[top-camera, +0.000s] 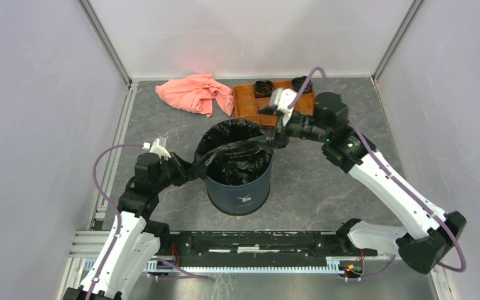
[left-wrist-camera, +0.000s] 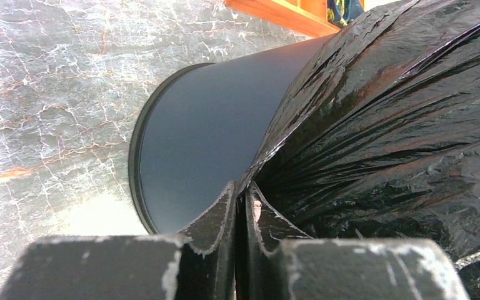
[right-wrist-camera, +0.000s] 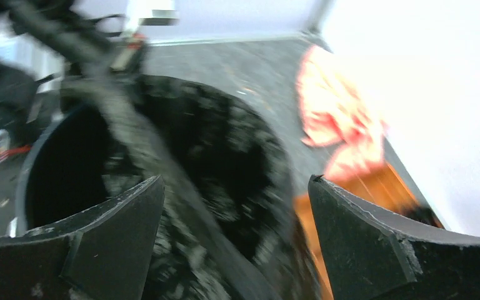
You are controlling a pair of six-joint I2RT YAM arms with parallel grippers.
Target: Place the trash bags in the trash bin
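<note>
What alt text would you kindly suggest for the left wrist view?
The left hand is shut on a fold of the glossy black trash bag, which fans out rightward over the smooth dark trash bin. Marbled grey table lies left.

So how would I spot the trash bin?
Start at the middle of the grey table. The trash bin is the round dark bucket standing there, a glossy black trash bag draped across its mouth. Unlike the flat orange tray and pink cloth behind it, it is tall and smooth-walled.
</note>
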